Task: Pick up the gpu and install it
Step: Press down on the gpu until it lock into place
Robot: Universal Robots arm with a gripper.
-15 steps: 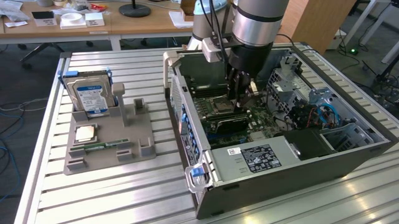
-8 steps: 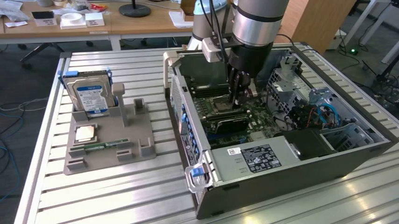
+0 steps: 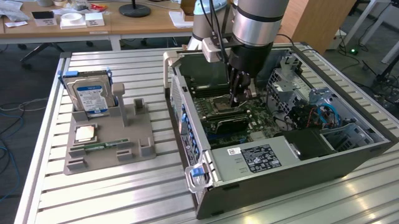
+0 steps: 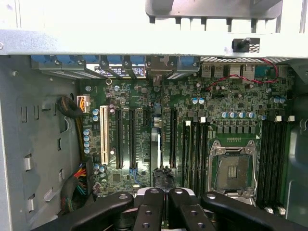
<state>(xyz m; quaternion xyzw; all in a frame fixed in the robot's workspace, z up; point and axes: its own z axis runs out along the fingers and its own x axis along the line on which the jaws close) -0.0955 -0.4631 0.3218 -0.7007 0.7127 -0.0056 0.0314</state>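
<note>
The gpu [image 4: 154, 149] stands on edge in a slot of the green motherboard [image 4: 144, 96], seen from above as a thin grey strip beside a black block. In the exterior view it is a black card [image 3: 227, 123] low inside the open computer case [image 3: 349, 154]. My gripper [image 3: 238, 101] reaches down into the case just above the card. In the wrist view its black fingertips [image 4: 154, 202] press together with nothing between them, and my gripper [image 4: 166, 192] hangs over the card's near end. Whether it touches the card I cannot tell.
The empty CPU socket [image 4: 233, 168] and RAM slots [image 4: 195, 149] lie beside the card. Outside the case, at the exterior view's left, a grey holder [image 3: 109, 149] carries a hard drive [image 3: 90, 95], a CPU chip [image 3: 85, 134] and a green RAM stick [image 3: 103, 145]. Case walls close in around the arm.
</note>
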